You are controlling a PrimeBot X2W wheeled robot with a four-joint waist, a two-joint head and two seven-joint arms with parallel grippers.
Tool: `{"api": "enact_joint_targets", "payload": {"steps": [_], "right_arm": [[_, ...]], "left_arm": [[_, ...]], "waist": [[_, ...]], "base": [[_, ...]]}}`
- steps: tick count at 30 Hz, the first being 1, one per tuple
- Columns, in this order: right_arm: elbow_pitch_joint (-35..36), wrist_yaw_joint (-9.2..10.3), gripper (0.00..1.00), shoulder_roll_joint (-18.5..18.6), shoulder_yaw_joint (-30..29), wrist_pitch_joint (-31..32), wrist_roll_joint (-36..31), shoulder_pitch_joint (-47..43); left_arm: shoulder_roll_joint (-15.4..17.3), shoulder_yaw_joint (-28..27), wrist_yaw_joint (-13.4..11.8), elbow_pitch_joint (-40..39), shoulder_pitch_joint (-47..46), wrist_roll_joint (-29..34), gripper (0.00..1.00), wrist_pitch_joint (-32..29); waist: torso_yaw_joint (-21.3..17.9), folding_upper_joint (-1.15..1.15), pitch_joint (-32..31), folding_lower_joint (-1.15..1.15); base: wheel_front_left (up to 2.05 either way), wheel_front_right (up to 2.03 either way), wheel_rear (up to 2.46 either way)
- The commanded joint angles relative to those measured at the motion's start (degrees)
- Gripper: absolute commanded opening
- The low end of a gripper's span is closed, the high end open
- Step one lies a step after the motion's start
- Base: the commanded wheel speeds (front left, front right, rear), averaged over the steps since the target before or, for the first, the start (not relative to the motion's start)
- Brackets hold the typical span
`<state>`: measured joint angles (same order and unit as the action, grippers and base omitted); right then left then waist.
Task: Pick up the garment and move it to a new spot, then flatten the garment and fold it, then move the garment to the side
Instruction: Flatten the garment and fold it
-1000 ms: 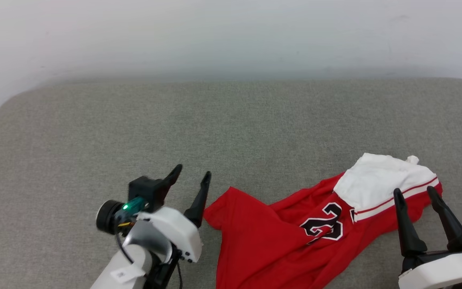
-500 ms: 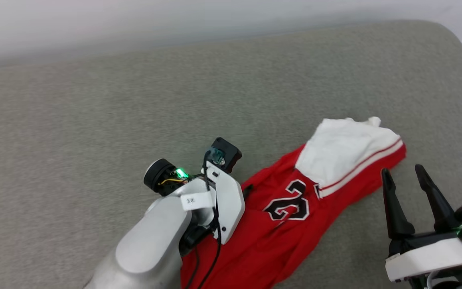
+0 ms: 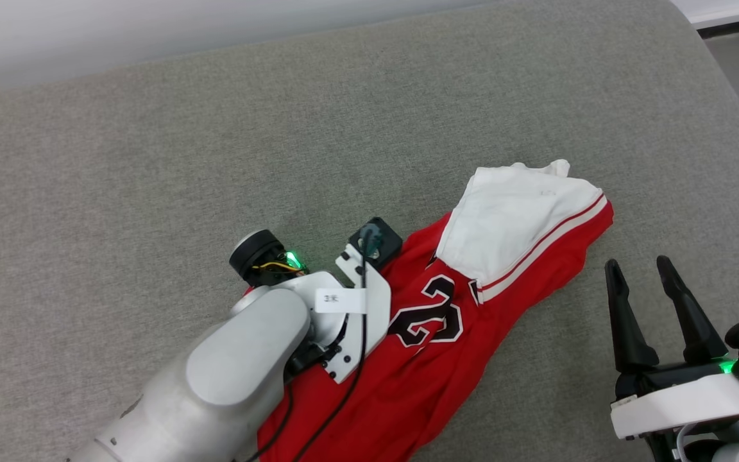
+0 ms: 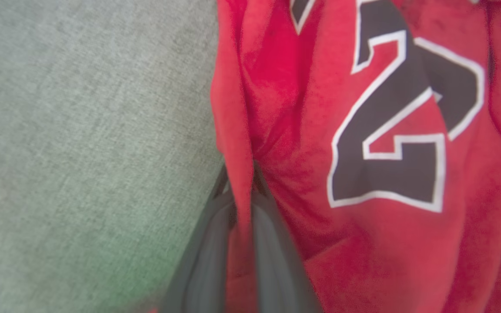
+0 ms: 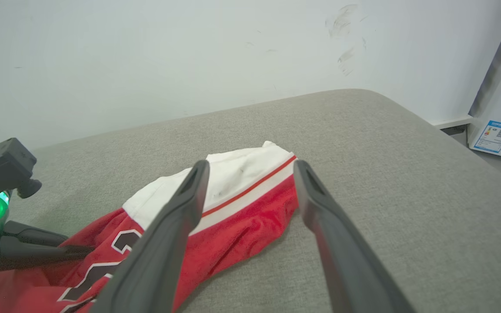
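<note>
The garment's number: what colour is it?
Black, outlined white, on the red garment; clearest in the left wrist view.

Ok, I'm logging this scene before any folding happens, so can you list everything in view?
garment: one, red with a white sleeve and black number, crumpled on the cushion's near right part
cushion: one, grey fabric, under the garment
wall: one, white, behind the cushion
sticker: one, blue and white, on a white panel at the far right of the right wrist view
left gripper: one, dark fingers, shut on a fold at the garment's edge
right gripper: one, dark fingers, open, to the garment's right, not touching it
</note>
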<state>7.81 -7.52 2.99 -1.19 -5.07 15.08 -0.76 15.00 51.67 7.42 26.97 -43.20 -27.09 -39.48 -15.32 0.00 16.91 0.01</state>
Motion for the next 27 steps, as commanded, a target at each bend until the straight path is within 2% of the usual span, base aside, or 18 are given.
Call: {"api": "enact_joint_targets", "payload": {"steps": [1, 6, 13, 16, 21, 24, 27], "right_arm": [[-0.11, 0.06, 1.0, -0.18, -0.11, -0.52, 0.3, 0.94], [-0.77, 0.06, 1.0, -0.2, -0.92, -0.1, 0.63, 0.27], [-0.39, 0.06, 1.0, -0.18, -2.7, 1.37, 0.07, -0.58], [-0.08, 0.06, 1.0, -0.17, -3.27, 2.07, -0.18, -1.0], [0.51, 0.06, 1.0, -0.18, -4.27, 3.1, -0.69, -1.77], [0.64, 0.06, 1.0, -0.18, -4.98, 3.74, -0.9, -2.56], [0.69, 0.06, 1.0, -0.19, -5.63, 4.41, -1.16, -3.29]], "left_arm": [[1.47, 0.02, -0.1, 1.78, 1.39, -0.2, 0.0, 1.19], [2.88, -4.26, -3.3, -0.2, -0.25, 0.03, 0.0, 9.56], [8.15, -9.99, -9.14, -6.97, 4.36, -1.55, 0.0, 15.5], [10.61, -12.5, -12.06, -10.96, 8.89, -3.2, 0.0, 16.58], [14.69, -17.34, -18.44, -17.72, 19.23, -6.69, 0.0, 18.54], [16.26, -19.98, -22.26, -21.37, 26.77, -9.25, 0.0, 19.59], [16.5, -21.55, -25.22, -23.99, 33.62, -11.6, 0.0, 20.4]], "waist": [[0.26, 0.0, -0.18, -0.01], [1.91, 0.0, -1.64, -0.01], [5.73, 0.0, -4.2, -0.01], [7.66, 0.0, -5.27, -0.01], [10.41, 0.0, -6.57, -0.01], [11.9, 0.0, -7.25, -0.01], [13.26, 0.0, -7.81, -0.01]], "base": [[0.0, 0.0, 0.0], [0.0, 0.0, 0.0], [0.0, 0.0, 0.0], [0.0, 0.0, 0.0], [0.0, 0.0, 0.0], [0.0, 0.0, 0.0], [0.0, 0.0, 0.0]]}}
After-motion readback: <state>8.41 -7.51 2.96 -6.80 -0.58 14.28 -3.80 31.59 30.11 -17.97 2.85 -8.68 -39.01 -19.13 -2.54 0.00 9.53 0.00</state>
